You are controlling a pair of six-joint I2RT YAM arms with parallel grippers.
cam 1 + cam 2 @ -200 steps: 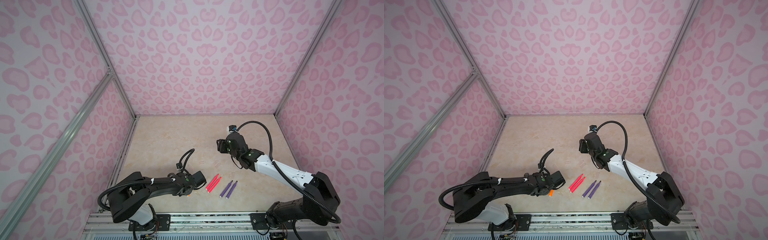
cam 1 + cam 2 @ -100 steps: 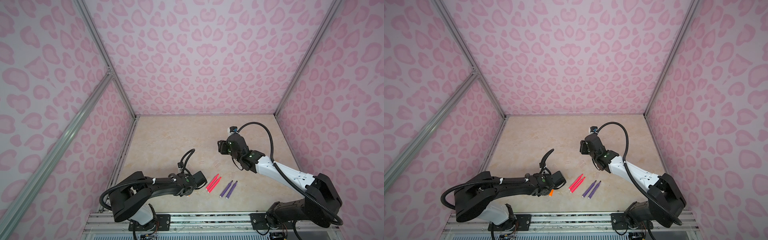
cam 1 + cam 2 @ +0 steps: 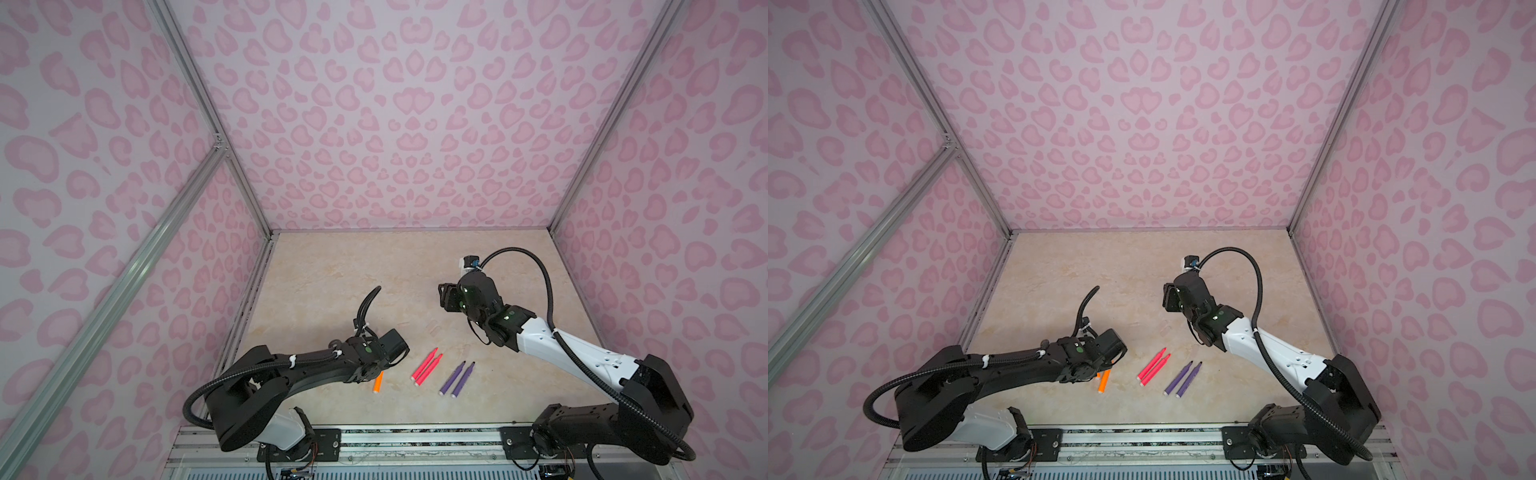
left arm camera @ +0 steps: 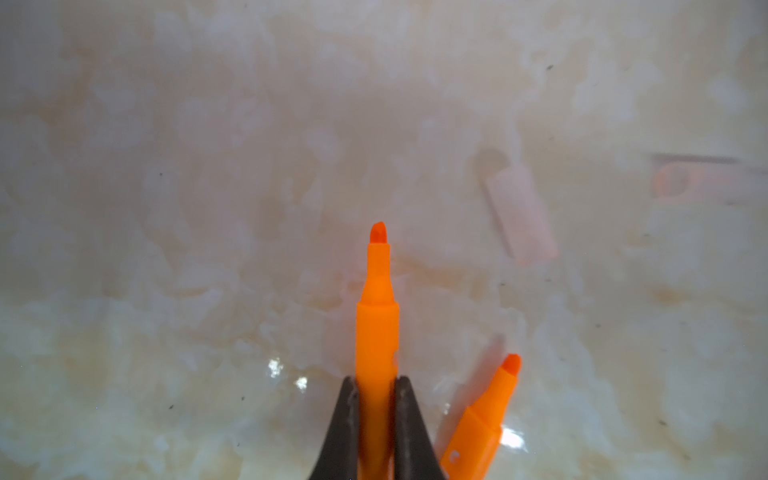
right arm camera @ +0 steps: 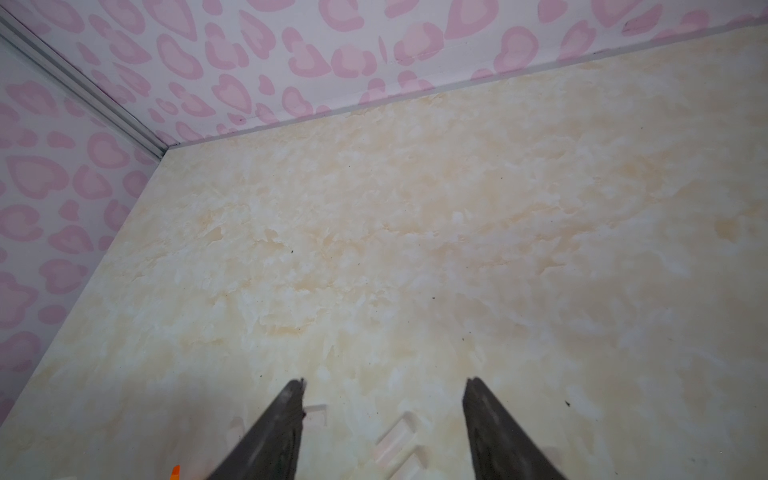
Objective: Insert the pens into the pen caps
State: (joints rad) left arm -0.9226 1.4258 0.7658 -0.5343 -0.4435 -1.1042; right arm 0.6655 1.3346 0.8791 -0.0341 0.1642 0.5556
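Note:
My left gripper [image 4: 376,380] is shut on an orange pen [image 4: 376,316], whose tip sticks out past the fingertips. A second orange pen [image 4: 486,419] lies right beside it on the table. A clear pen cap [image 4: 519,212] lies ahead of the tip. In both top views the left wrist hides the grip and only an orange pen end [image 3: 377,383] [image 3: 1104,381] shows. Two pink-red pens [image 3: 426,368] and two purple pens [image 3: 457,378] lie side by side in the middle. My right gripper [image 5: 384,380] [image 3: 446,297] hangs open above several pen caps [image 5: 397,436] [image 3: 434,328].
The beige marbled table [image 3: 353,270] is boxed in by pink-patterned walls [image 3: 395,124] on three sides. A metal rail [image 3: 415,432] carrying both arm bases runs along the front edge. Another faint cap [image 4: 706,183] lies at the side in the left wrist view.
My left gripper has closed onto the orange pen. The right gripper has drifted slightly toward the front and stayed open.

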